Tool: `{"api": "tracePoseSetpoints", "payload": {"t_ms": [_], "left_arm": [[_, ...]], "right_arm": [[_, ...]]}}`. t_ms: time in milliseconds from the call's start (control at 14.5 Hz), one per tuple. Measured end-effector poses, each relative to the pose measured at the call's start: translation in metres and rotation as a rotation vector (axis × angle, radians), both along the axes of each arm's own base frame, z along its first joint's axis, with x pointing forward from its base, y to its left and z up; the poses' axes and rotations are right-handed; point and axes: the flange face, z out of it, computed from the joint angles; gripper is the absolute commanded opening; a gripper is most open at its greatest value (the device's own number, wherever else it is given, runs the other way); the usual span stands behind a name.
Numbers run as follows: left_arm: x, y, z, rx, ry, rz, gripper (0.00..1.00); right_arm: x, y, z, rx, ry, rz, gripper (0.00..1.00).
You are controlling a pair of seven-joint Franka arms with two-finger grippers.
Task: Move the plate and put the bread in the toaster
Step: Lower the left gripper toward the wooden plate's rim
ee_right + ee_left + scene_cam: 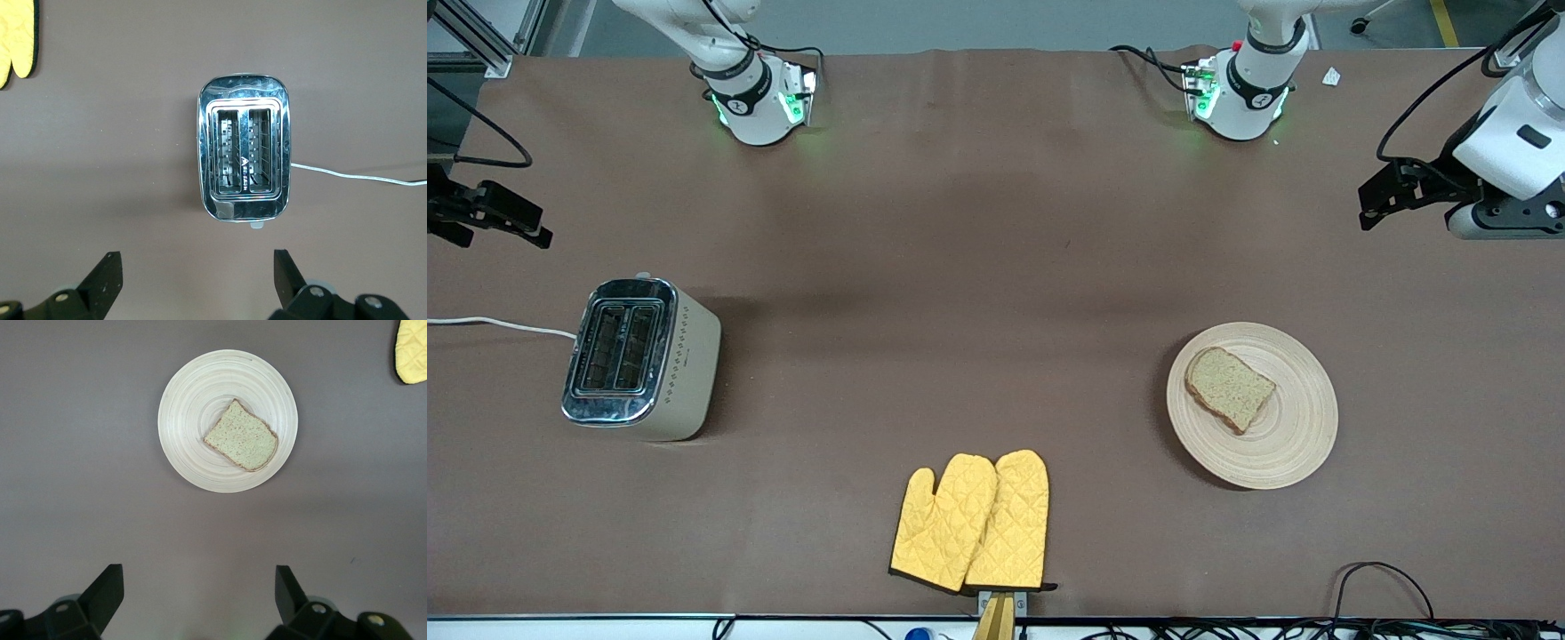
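On the brown table (978, 267): a round light beige wooden plate (1294, 440) with ring grooves toward the left arm's end, carrying one slice of brown speckled bread (1229, 388) lying flat; a cream-beige two-slot toaster (640, 358) with chrome top and white cord (498, 324) toward the right arm's end, both slots empty; a pair of yellow quilted oven mitts (971, 522) between them, nearer the front camera. Left gripper (199, 597) hangs above the table beside the plate, fingers spread wide, holding nothing. Right gripper (198, 279) hangs above the table beside the toaster, fingers likewise wide apart and empty.
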Motion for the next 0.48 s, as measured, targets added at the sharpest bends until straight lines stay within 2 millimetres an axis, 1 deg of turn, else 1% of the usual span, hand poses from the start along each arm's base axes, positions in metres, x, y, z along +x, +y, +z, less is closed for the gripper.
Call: {"api": "tracePoseSetpoints", "payload": {"t_ms": [138,207,276,346,484], "left_arm": [[0.006,0.005,-0.008,-0.015,0.013,0.011,1.0],[0.013,0.01,-0.015,-0.039,0.014,0.023,1.0],[0.024,0.019,-0.026,-0.071,0.01,0.044,1.0],[0.037,0.032,-0.04,-0.109,0.012,0.072,1.0],[0.064,0.053,-0.078,-0.167,0.022,0.108,1.0]], "right_arm": [[0.0,0.0,0.0,0.0,0.0,0.0,1.0],[0.0,0.0,0.0,0.0,0.0,0.0,1.0],[0.0,0.0,0.0,0.0,0.0,0.0,1.0],[0.0,0.0,0.0,0.0,0.0,0.0,1.0],[0.0,0.0,0.0,0.0,-0.001,0.0,1.0]]}}
